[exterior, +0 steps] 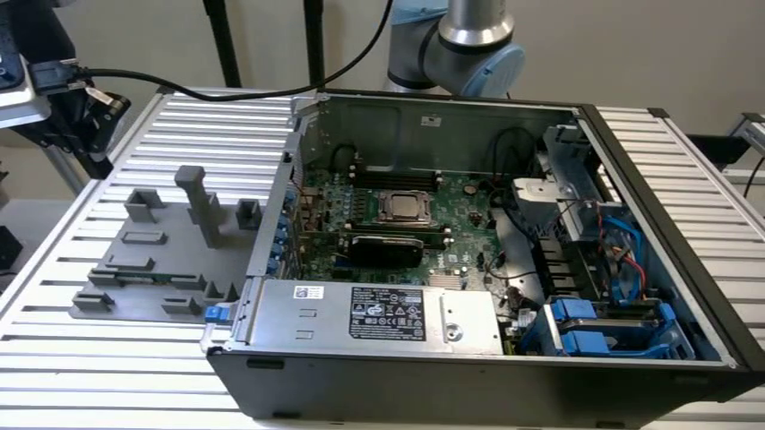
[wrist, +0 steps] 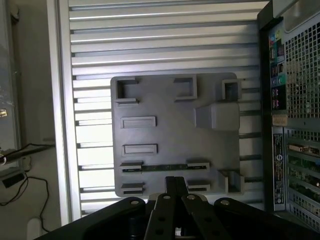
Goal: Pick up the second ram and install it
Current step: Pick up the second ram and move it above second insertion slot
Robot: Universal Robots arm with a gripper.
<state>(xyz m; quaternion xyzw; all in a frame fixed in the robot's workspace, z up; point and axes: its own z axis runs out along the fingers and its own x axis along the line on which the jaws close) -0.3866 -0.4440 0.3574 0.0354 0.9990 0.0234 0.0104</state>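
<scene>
Wrist view: the claw (wrist: 173,181), pinched shut and empty, hangs over the grey holder (wrist: 165,130) on the counter (wrist: 150,40). The second ram (wrist: 160,168) lies just beyond its tips, its long axis running crosswise between two blocks.

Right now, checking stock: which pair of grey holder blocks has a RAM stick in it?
The pair one row out from the gripper: a thin green RAM stick bridges its two blocks. The nearer pair shows a bare gap where visible.
</scene>
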